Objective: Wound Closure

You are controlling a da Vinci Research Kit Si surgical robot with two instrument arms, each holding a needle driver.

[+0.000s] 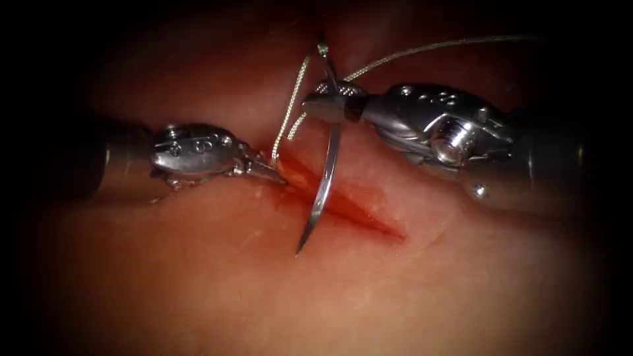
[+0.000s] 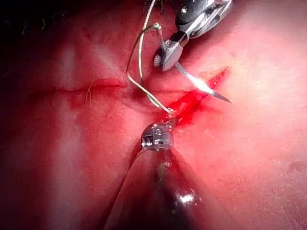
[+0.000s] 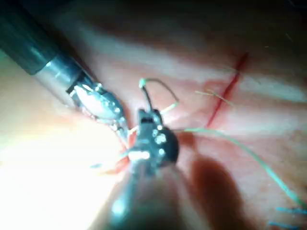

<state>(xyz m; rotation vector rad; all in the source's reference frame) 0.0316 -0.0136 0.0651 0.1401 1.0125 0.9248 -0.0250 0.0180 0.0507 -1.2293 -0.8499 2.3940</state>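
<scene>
The right tool [image 1: 324, 105] enters from the right, jaws shut on the curved needle [image 1: 328, 178] on its rear third, just below the swaged end. The needle hangs over the cut [image 1: 369, 214], its tip free above the tissue [image 1: 198, 283], not in it. Thread [image 1: 290, 99] runs from the needle's end down to the cut's left end. There the left tool [image 1: 271, 173] has its jaws shut on the thread at the tissue. The left wrist view shows the left tool [image 2: 170, 117], the right tool [image 2: 165, 55], needle [image 2: 201, 85] and thread [image 2: 136, 81].
Red fluid [image 1: 343, 201] wets the cut and its edges. A second strand of thread [image 1: 435, 46] trails off to the upper right. A closed stretch of the wound [image 2: 91, 86] with short thread ends lies beyond the open part.
</scene>
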